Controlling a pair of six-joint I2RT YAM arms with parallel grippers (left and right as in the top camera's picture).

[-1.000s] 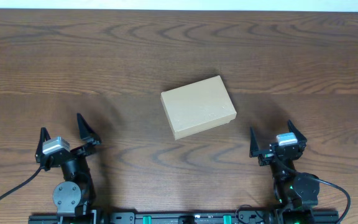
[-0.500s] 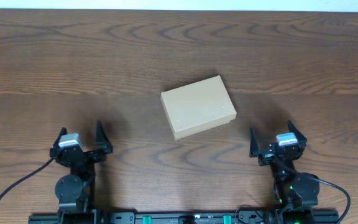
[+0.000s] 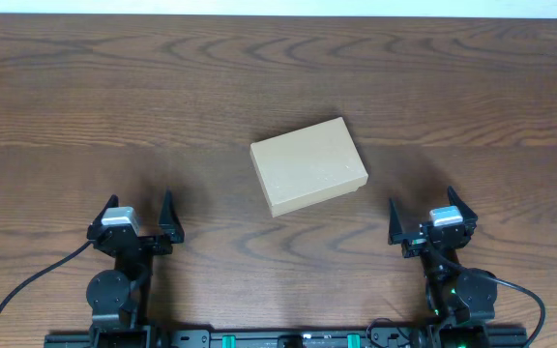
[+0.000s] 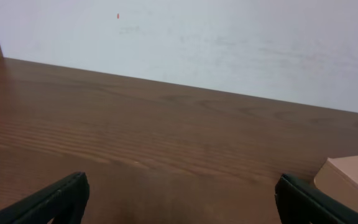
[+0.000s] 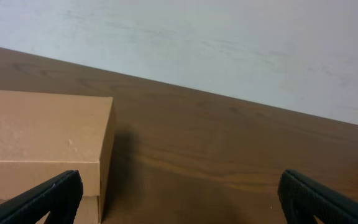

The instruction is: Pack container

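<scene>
The container [image 3: 308, 166] is a small tan cardboard box lying closed in the middle of the brown wooden table [image 3: 114, 87]. Its corner shows at the right edge of the left wrist view [image 4: 353, 180], and its side fills the left of the right wrist view [image 5: 42, 137]. My left gripper [image 3: 135, 218] is open and empty near the front edge, left of the box; its fingers frame bare wood [image 4: 179, 199]. My right gripper [image 3: 430, 215] is open and empty at the front right, its fingertips [image 5: 179, 199] just short of the box.
A white wall [image 4: 229, 43] rises behind the table's far edge. Black cables [image 3: 27, 290] trail from the arm bases along the front edge.
My left gripper has turned and shifted to the right, toward the box. The right arm and the box have not moved.
</scene>
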